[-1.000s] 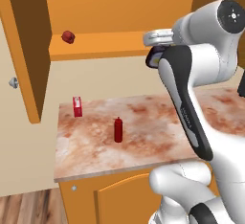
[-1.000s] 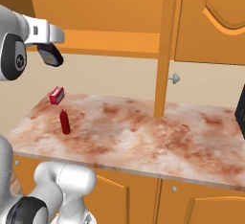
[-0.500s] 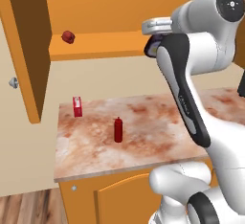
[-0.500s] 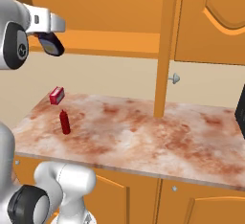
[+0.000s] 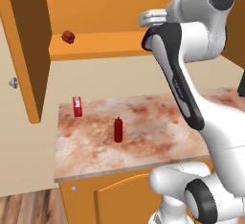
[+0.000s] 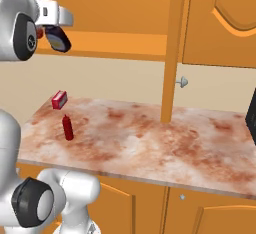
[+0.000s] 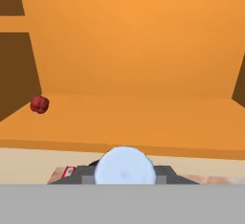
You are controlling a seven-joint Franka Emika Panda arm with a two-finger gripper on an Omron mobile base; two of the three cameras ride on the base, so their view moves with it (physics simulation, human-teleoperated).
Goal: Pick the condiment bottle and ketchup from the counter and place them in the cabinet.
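In the left base view, the gripper is up at shelf height, just in front of the cabinet. The ketchup stands upright on the counter, well below and to the left.

Right base view: same story, with the hand high by the shelf edge and the red bottle way down on the slab.

Hand view: the jaws look clamped on the condiment bottle, its pale cap facing the camera. The open shelf lies straight ahead and slightly lower, so I'd guess it's push forward, then set down.
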